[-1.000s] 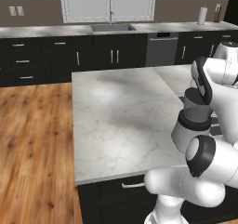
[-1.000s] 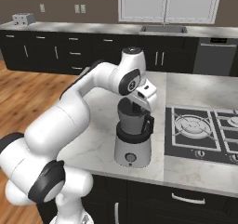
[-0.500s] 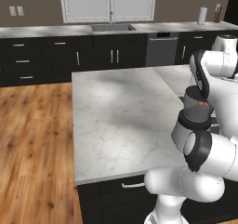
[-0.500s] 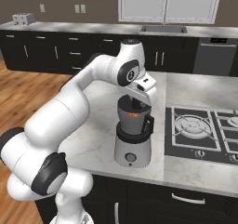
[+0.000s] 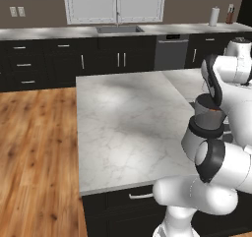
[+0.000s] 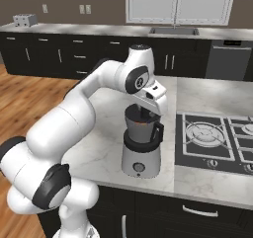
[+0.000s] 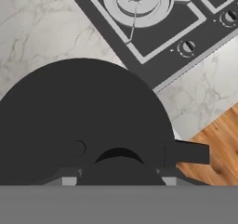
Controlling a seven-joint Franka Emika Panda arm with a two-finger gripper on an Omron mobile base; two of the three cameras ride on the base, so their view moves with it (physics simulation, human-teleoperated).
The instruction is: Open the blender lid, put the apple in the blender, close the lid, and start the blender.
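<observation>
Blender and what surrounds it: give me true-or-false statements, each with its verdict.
1. The blender stands on the counter beside the cooktop. True.
2. The apple lies on the counter next to the blender's base. False: its orange shows inside the jar.
3. The gripper is over the jar, shut on the knob of the blender lid. True.
4. The blender lid lies flat on the cooktop. False: it is at the gripper, over the jar.
5. The blender's round knob faces the near edge of the counter in the right base view. True.
</observation>
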